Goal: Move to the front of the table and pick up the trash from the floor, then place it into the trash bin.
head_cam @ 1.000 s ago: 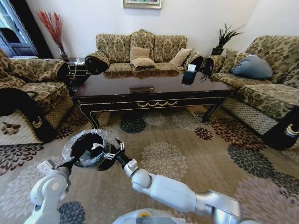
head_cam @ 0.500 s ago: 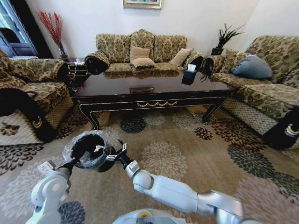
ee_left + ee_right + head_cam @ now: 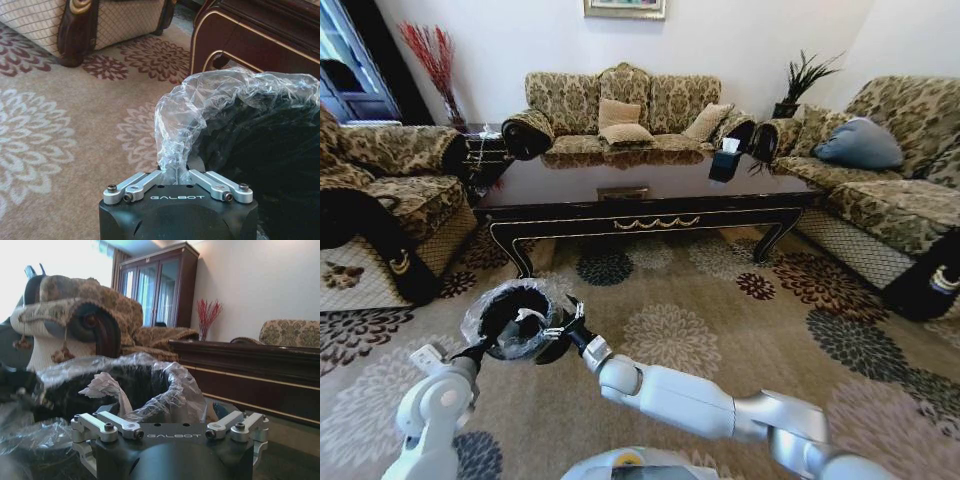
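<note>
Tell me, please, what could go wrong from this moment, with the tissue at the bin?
1. The white tissue sits at the rim of the trash bin, beside the right gripper, not deep inside. It may fall outside onto the carpet.
2. The left gripper seems shut on the thin clear liner alone. The liner may slip or tear, and the bin may tip.

Bright daylight floods in, blowing out the window (image 3: 60, 260), glaring off the table (image 3: 650, 185); frame edges bend.
</note>
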